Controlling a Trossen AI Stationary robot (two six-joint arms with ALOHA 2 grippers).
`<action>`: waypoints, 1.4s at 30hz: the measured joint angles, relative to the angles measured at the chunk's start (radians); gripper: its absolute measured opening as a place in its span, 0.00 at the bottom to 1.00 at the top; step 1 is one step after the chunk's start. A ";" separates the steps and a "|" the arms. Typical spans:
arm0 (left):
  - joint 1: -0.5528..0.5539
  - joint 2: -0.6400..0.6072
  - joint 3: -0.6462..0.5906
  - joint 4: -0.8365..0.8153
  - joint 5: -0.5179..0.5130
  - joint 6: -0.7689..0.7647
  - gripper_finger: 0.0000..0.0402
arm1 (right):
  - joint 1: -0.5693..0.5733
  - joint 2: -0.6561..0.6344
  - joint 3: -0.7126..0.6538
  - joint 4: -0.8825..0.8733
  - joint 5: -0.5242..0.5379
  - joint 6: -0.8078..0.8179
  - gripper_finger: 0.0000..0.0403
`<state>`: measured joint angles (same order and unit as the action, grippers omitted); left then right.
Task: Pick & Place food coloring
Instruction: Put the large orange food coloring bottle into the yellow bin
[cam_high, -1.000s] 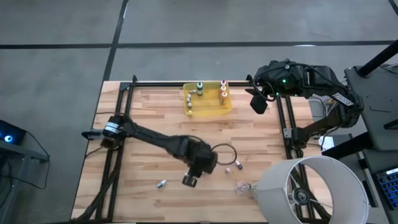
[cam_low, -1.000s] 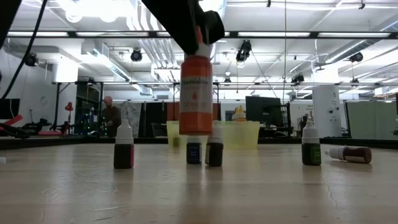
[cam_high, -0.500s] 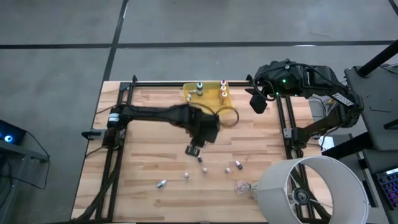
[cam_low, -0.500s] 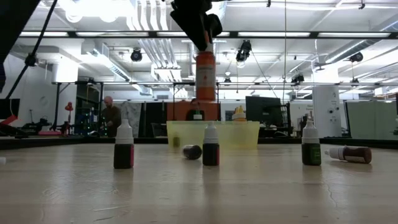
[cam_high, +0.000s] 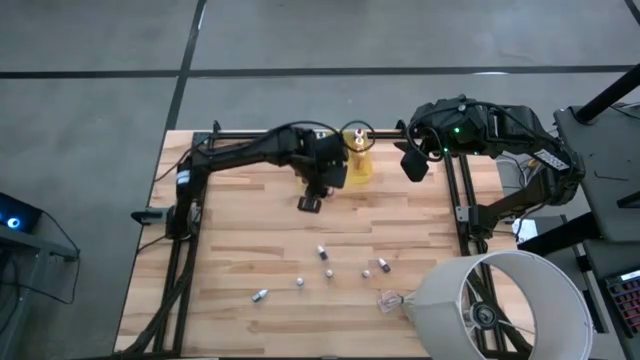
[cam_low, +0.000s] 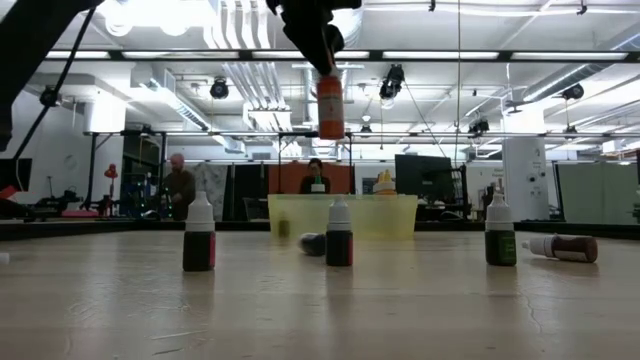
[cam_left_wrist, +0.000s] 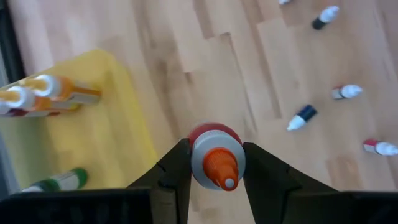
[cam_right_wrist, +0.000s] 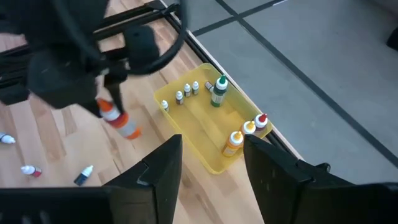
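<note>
My left gripper (cam_high: 310, 203) is shut on an orange-capped food coloring bottle (cam_left_wrist: 216, 158) and holds it high over the wood, just off the near side of the yellow tray (cam_right_wrist: 208, 149). The same bottle (cam_low: 330, 105) shows in the low view. Several more bottles stand in the tray, one with a green cap (cam_right_wrist: 217, 90). Several small bottles are scattered on the near half of the table (cam_high: 327, 272), some standing (cam_low: 339, 232), some lying on their sides (cam_low: 560, 247). My right gripper (cam_right_wrist: 211, 180) waits open at the far right (cam_high: 415, 165). My left gripper pinches the bottle's cap (cam_left_wrist: 198, 163), with one finger (cam_left_wrist: 174, 171) on each side. The fingers come steeply from above. The bottle hangs cap-up below them, lifted clear of the table and the tray.
A large white lampshade (cam_high: 500, 305) covers the table's near right corner, with a clear crumpled plastic scrap (cam_high: 390, 300) beside it. Black frame rails (cam_high: 190, 230) run along the left, right and far edges. People stand in the room behind (cam_low: 180, 190).
My left gripper has carried the orange-capped bottle up and toward the table's far edge, from over the scattered bottles to the tray's near side, staying shut on it. One small dark bottle in the middle of the table has fallen onto its side.
</note>
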<state>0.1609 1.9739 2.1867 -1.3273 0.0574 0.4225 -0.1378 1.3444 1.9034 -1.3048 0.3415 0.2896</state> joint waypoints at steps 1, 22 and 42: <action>0.010 0.000 0.005 0.000 0.000 0.000 0.24 | 0.000 0.000 0.000 0.000 0.000 0.000 0.41; 0.275 0.000 0.001 0.063 -0.008 -0.085 0.24 | 0.000 0.000 0.000 0.000 0.000 0.025 0.41; 0.342 0.001 -0.178 0.215 -0.008 -0.083 0.24 | 0.000 0.000 0.000 0.000 0.000 0.018 0.41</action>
<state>0.5030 1.9746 2.0088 -1.1119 0.0498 0.3393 -0.1375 1.3445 1.9034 -1.3045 0.3416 0.3073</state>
